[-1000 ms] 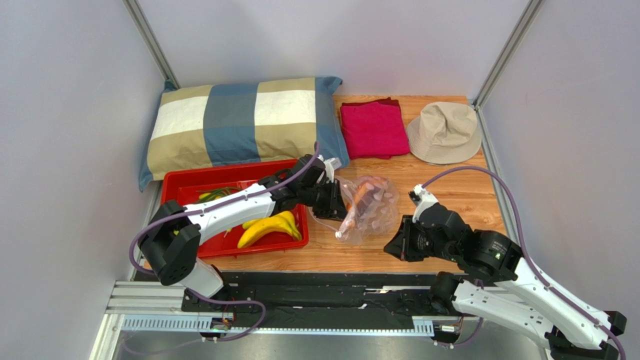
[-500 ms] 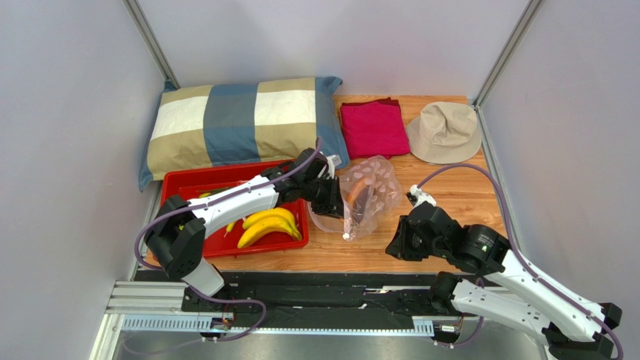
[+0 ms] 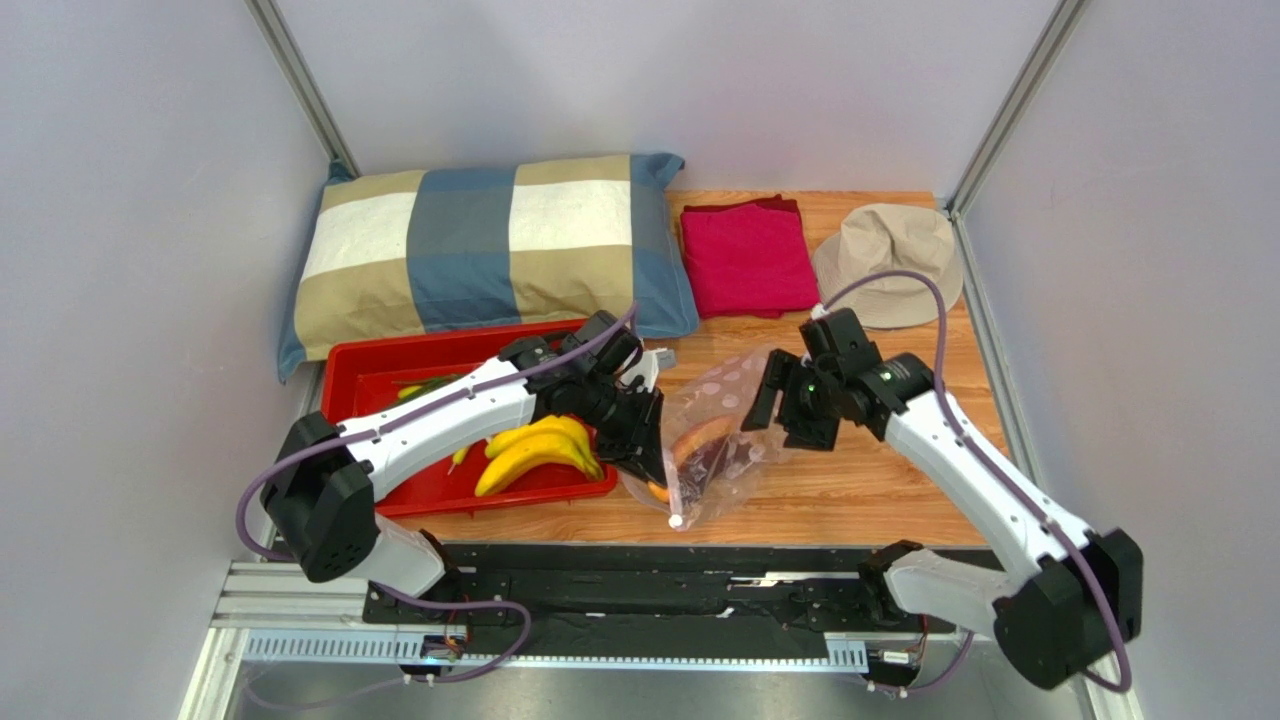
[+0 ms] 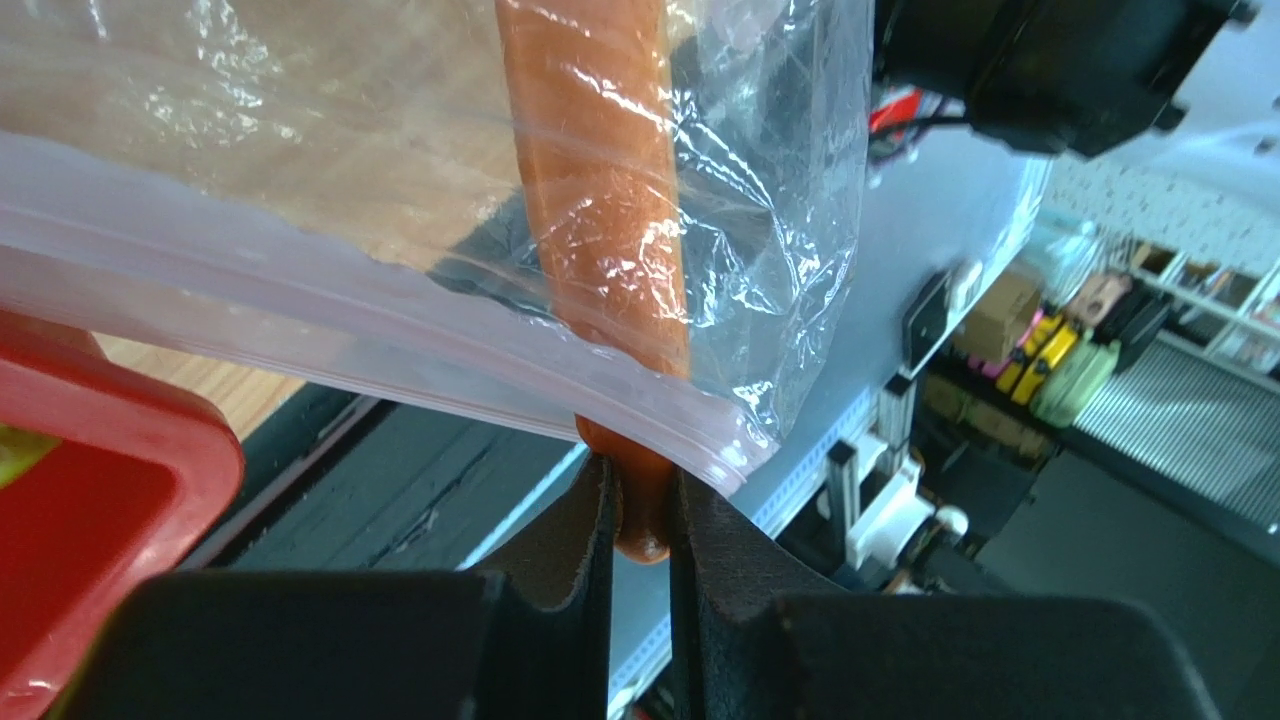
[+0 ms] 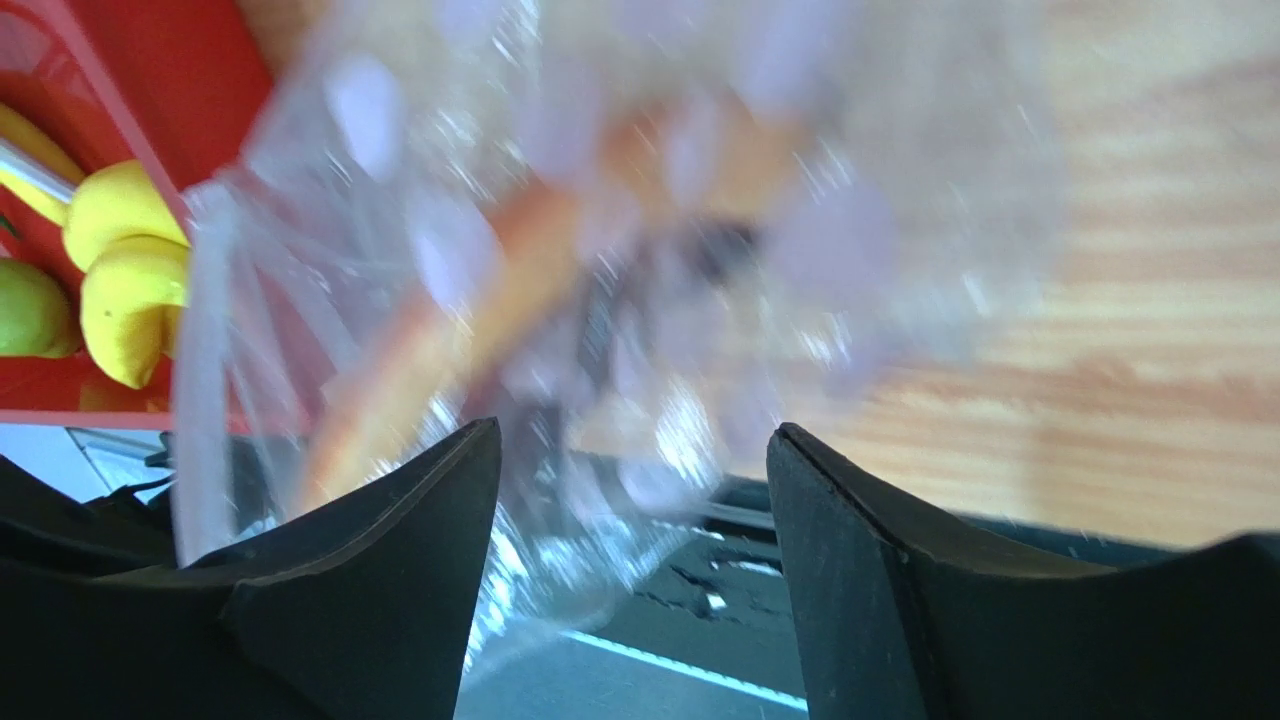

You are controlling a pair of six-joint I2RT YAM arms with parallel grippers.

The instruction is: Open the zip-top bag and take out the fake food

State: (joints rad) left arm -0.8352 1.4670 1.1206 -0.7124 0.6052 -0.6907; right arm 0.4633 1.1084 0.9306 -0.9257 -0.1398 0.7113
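The clear zip-top bag (image 3: 729,428) hangs above the wooden table, and its pink zip strip (image 4: 376,360) crosses the left wrist view. A long orange piece of fake food (image 4: 601,195) lies mostly inside it, with its tip poking out past the strip. My left gripper (image 4: 643,518) is shut on that tip, at the bag's near-left mouth (image 3: 649,468). My right gripper (image 3: 774,413) hangs open at the bag's far-right side. The blurred bag (image 5: 631,225) lies just beyond its spread fingers (image 5: 406,525). Yellow bananas (image 3: 534,450) lie in the red tray (image 3: 383,368).
A checked pillow (image 3: 481,248) lies behind the tray. A pink folded cloth (image 3: 747,258) and a beige hat (image 3: 890,263) sit at the back right. A green fruit (image 5: 30,308) shows beside the bananas (image 5: 128,270). The black rail runs along the near edge.
My right arm shifted a little toward the back, to the bag's far-right side and its jaws opened. My left gripper drew back toward the near edge with the orange piece, and the bag shifted.
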